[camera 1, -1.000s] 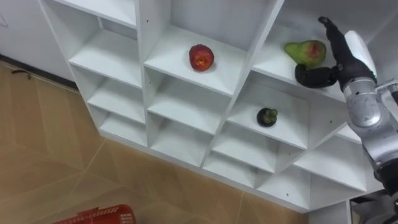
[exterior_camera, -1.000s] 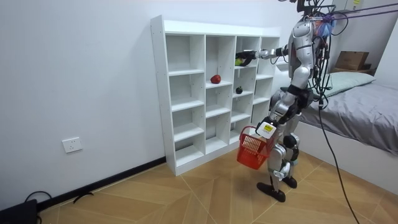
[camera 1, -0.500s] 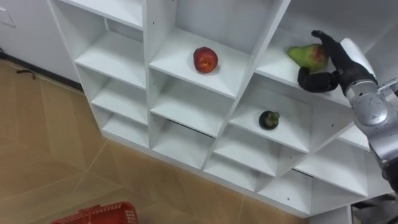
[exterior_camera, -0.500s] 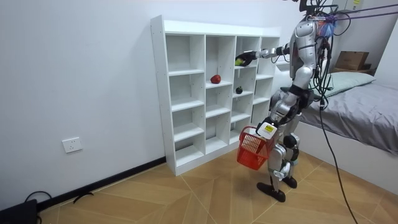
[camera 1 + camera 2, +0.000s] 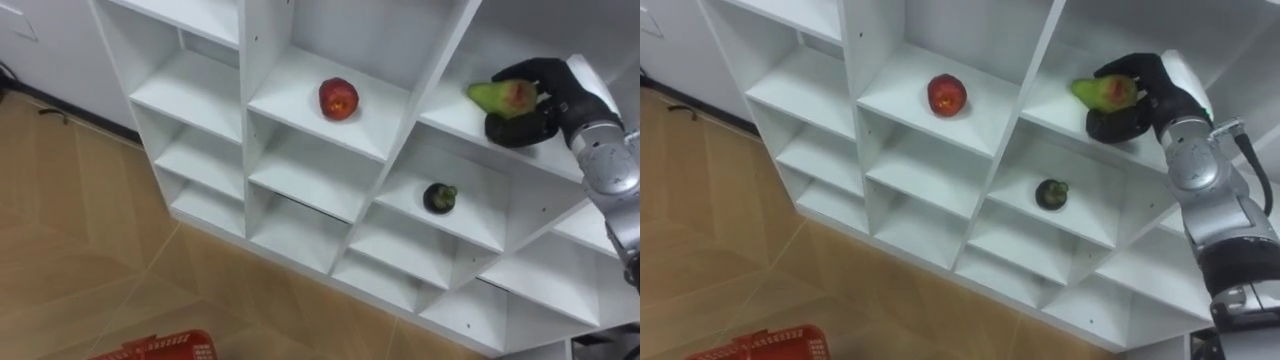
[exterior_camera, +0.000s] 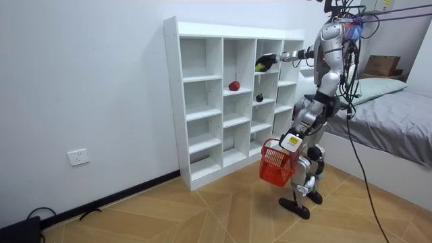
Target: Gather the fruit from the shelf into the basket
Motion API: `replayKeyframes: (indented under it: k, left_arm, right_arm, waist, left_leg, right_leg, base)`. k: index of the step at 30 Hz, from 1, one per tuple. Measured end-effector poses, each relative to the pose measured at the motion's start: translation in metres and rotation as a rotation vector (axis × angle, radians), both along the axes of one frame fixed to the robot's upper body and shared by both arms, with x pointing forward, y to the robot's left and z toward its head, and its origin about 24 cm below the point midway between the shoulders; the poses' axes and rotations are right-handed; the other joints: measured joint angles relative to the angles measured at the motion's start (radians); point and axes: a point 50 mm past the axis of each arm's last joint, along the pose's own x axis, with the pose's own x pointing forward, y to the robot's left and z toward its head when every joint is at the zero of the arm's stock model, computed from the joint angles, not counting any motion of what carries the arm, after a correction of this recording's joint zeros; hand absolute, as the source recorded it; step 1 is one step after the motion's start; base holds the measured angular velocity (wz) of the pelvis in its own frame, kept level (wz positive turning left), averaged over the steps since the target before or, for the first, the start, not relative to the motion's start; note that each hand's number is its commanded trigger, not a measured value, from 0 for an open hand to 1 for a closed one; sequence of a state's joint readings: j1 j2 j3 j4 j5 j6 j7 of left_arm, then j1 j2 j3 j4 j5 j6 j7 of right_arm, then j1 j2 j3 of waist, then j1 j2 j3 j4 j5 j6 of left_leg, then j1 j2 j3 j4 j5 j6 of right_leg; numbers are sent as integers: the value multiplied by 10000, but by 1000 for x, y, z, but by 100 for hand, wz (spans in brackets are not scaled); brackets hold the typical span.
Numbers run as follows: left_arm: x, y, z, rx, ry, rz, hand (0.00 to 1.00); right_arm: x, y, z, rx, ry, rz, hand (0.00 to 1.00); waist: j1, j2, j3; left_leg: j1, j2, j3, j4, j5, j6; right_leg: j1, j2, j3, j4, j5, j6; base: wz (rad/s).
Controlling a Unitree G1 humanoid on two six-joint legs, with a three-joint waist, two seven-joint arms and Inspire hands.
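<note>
The robot stands upright on the wood floor in front of the white closet [image 5: 290, 95], close to its room view's right end, with a bed [image 6: 398, 121] behind it. Its right arm reaches out level to the top row, where the right hand [image 5: 548, 98] is closing on the pear [image 5: 497, 96]: the dark fingers [image 5: 530, 68] curl over the top of the green, red-blushed fruit and the thumb wraps it from below. The pear sits near the front edge of its shelf; whether it is touching the board or just off it I cannot tell. In the cell directly under it lies a small dark fruit [image 5: 439, 197], apart from the walls. One column to the robot's left, in the tall top cell, a red apple [image 5: 338, 99] rests alone near the middle of the board. The left hand [image 6: 290, 140] hangs low beside the thigh, closed on the handle of a red basket [image 6: 274, 166], which dangles well below the fruit shelves and clear of the floor
</note>
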State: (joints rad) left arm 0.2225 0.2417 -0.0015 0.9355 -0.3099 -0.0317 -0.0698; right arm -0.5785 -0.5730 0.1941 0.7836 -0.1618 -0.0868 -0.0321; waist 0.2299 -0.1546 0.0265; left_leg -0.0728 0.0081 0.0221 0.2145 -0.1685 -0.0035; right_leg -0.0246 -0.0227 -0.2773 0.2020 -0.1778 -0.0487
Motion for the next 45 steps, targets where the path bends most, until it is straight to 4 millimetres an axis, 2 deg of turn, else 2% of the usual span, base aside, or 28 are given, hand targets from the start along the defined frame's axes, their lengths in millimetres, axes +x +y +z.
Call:
replayKeyframes:
  k: [11,17,19,24,28,31,36,41,45]
  left_arm:
    - [1,2,0,182,75,117,100]
    - [12,0,2,142,-204,37,100]
    - [17,0,4,115,-420,-25,100]
    - [28,-4,8,7,-869,-131,100]
    - [42,-14,10,-146,-1269,-508,100]
    - [54,-21,16,-397,-1847,-511,100]
    - [66,-35,21,-791,-2432,-696,100]
    - [76,-44,25,-1200,-2852,-621,100]
    - [83,-48,26,-1315,-3003,-700,100]
  right_arm:
    - [0,0,1,129,-32,-26,100]
    - [1,3,3,133,-126,79,100]
    - [2,4,5,85,-70,217,100]
    - [5,21,11,67,-14,1052,100]
    - [-3,43,12,26,-239,2108,100]
    - [-11,52,10,24,-350,2422,100]
    - [-23,68,-1,242,-253,2931,100]
    - [-27,72,-12,-151,0,2920,100]
    - [-31,75,-12,-209,-77,3056,100]
  waist:
    - [-2,8,-1]
    - [-92,-26,-44]
    - [-221,-24,-50]
    - [-649,-31,-65]
    - [-905,-22,-74]
    - [-1135,15,-95]
    - [-1273,201,-208]
    - [-1434,238,-207]
    - [-1478,260,-192]
  left_leg:
    - [-18,1,0,8,-1,0]
    - [-9,6,15,1,0,0]
    - [40,-1,15,-8,0,0]
    - [156,-21,88,-77,5,7]
    - [174,-17,154,-81,6,12]
    - [231,-17,168,-91,7,14]
    - [562,-2,326,-188,8,16]
    - [855,6,498,-266,22,37]
    - [944,15,592,-280,20,40]
  right_leg:
    - [-7,51,10,-8,1,-1]
    - [-16,-9,-10,1,1,-2]
    - [34,-12,-5,-2,1,-1]
    - [121,-26,7,-6,-11,20]
    - [120,-37,25,-10,-10,23]
    - [164,-48,17,-11,-8,26]
    - [362,-36,263,1,-14,35]
    - [530,-27,417,31,-19,43]
    - [560,-16,536,29,-8,57]
  base:
    - [0]
    - [0]
    - [0]
    - [-1]
    - [-2]
    - [0]
    - [-12]
    - [-6]
    - [-9]
